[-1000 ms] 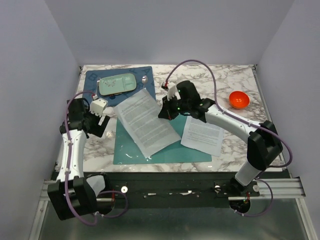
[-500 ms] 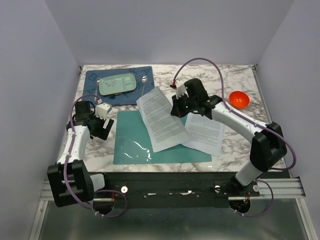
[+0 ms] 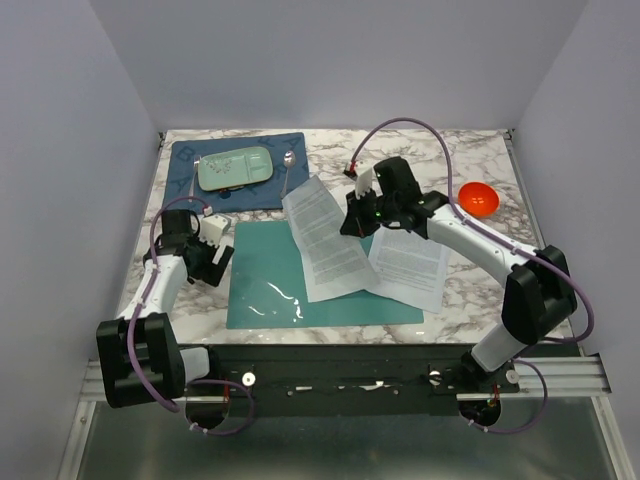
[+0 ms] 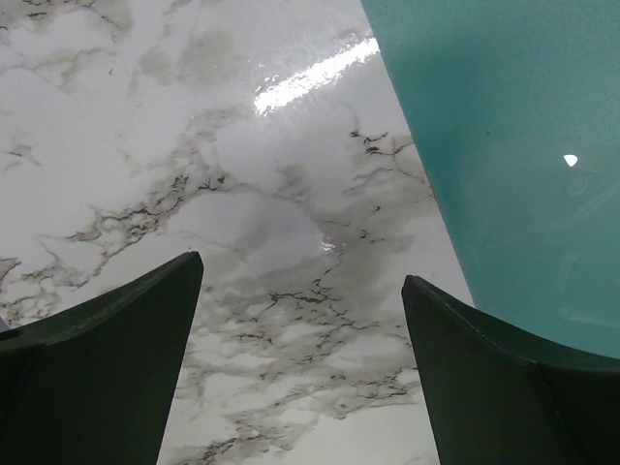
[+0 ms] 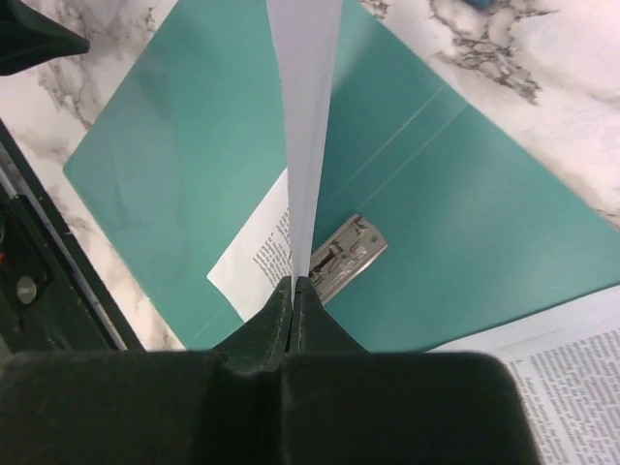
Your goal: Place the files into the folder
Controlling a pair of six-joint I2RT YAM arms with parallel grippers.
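The teal folder (image 3: pixel 268 285) lies open on the marble table, its metal clip (image 5: pixel 344 257) bare at the spine. My right gripper (image 5: pixel 294 289) is shut on the edge of one of the files (image 3: pixel 325 240), a printed white sheet. It hangs tilted above the folder's middle and shows edge-on (image 5: pixel 305 116) in the right wrist view. A second printed sheet (image 3: pixel 410 265) lies flat over the folder's right end. My left gripper (image 3: pixel 218 258) stands open just left of the folder. Only marble shows between its fingers (image 4: pixel 116 329), with the folder's edge (image 4: pixel 513 145) to the right.
A dark blue placemat (image 3: pixel 195 155) at the back left carries a pale green tray (image 3: pixel 235 168) and a spoon (image 3: pixel 289 160). An orange bowl (image 3: pixel 478 199) sits at the back right. Walls close in the table on three sides.
My right gripper has carried the sheet to the right and tipped it more upright, uncovering the folder's left half. My left arm has come down toward the table.
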